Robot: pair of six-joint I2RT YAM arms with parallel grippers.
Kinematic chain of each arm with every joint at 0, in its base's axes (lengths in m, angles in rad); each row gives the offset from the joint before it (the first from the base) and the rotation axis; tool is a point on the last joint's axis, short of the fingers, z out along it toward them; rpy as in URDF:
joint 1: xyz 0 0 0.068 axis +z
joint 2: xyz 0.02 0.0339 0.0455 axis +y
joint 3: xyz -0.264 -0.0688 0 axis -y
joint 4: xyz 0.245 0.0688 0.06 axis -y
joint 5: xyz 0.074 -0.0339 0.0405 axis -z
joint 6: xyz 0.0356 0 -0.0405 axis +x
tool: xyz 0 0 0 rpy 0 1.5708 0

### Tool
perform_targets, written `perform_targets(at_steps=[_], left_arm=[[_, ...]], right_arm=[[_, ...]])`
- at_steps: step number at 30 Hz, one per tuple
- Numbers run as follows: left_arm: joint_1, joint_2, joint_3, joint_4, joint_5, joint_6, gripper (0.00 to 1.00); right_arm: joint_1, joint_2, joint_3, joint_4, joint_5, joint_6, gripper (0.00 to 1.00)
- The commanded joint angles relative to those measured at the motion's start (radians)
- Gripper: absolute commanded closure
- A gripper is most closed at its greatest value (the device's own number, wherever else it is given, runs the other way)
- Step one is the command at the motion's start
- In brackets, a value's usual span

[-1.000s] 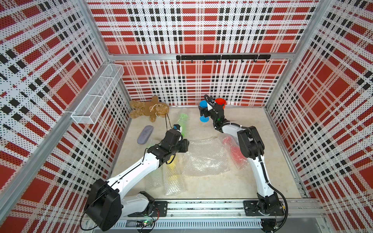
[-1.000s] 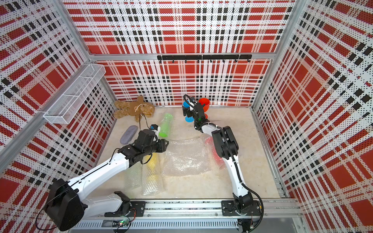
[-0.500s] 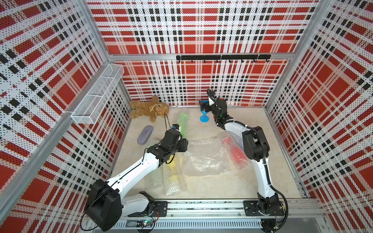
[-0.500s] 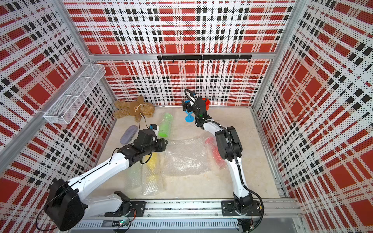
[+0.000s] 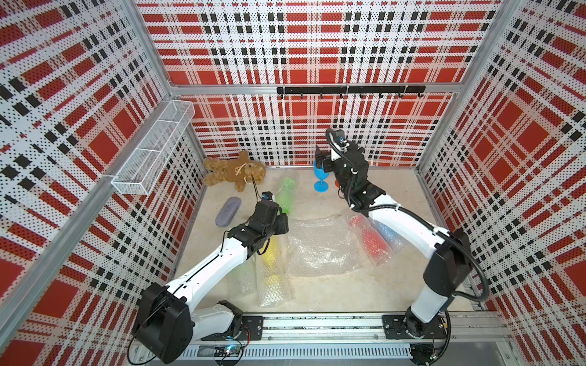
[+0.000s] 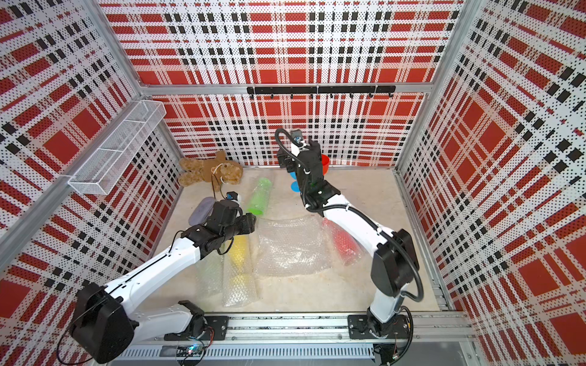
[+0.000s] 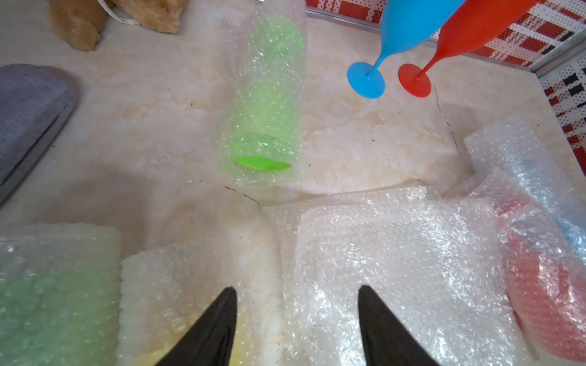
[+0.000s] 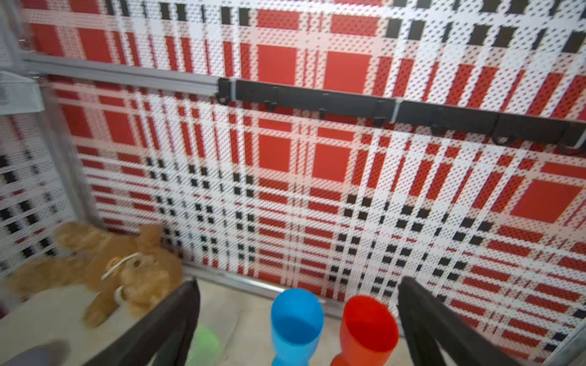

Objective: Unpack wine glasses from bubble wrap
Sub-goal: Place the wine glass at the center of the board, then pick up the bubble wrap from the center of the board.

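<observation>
May clip and topple upright blue goblet and red goblet by back wall with spread, empty right hand just above; may pinch only slippery loose wrap with spread left hand beside wrapped yellow goblet mid-tabletop.

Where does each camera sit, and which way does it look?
Both top views: high in front, looking down at the table; left arm and right arm both show.
Left wrist: on the left arm, looking forward across bubble wrap; left fingers show.
Right wrist: on the right arm, facing the back wall; right fingers show.
Shared: both wrist views see the blue goblet and red goblet.
</observation>
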Motion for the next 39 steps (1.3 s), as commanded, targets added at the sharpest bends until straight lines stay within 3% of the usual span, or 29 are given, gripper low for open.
perform_targets(at_steps=[1, 2, 4, 8, 10, 14, 22, 31, 32, 33, 39], left_arm=[[0.055, -0.016, 0.045, -0.022, 0.013, -0.041, 0.34], [0.076, -0.018, 0.043, -0.021, 0.038, -0.048, 0.34], [0.106, -0.023, 0.040, -0.022, 0.069, -0.065, 0.34], [0.117, -0.027, 0.053, -0.077, 0.045, -0.077, 0.32], [0.120, 0.001, 0.092, -0.115, 0.014, -0.074, 0.28], [0.140, 0.088, 0.141, -0.136, 0.000, -0.030, 0.22], [0.150, 0.090, 0.081, -0.266, 0.020, -0.146, 0.19], [-0.030, 0.171, 0.057, -0.391, -0.091, -0.233, 0.17], [-0.029, 0.176, 0.050, -0.396, -0.102, -0.242, 0.14], [-0.024, 0.181, 0.045, -0.404, -0.119, -0.249, 0.02], [0.045, 0.134, 0.002, -0.385, -0.072, -0.252, 0.02]], right_arm=[[-0.007, -0.182, -0.190, -0.177, 0.039, 0.158, 0.00], [-0.025, -0.264, -0.298, -0.113, -0.125, 0.194, 0.00], [-0.055, -0.349, -0.406, -0.063, -0.314, 0.271, 0.00], [-0.060, -0.337, -0.338, -0.359, -0.405, 0.347, 0.00], [-0.053, -0.359, -0.395, -0.361, -0.418, 0.396, 0.00], [-0.052, -0.389, -0.476, -0.378, -0.561, 0.413, 0.00], [-0.046, -0.418, -0.555, -0.434, -0.559, 0.457, 0.00], [-0.047, -0.475, -0.666, -0.378, -0.626, 0.508, 0.00], [-0.047, -0.477, -0.674, -0.369, -0.629, 0.512, 0.00], [-0.047, -0.477, -0.680, -0.361, -0.635, 0.519, 0.00], [-0.043, -0.456, -0.703, -0.328, -0.650, 0.535, 0.00]])
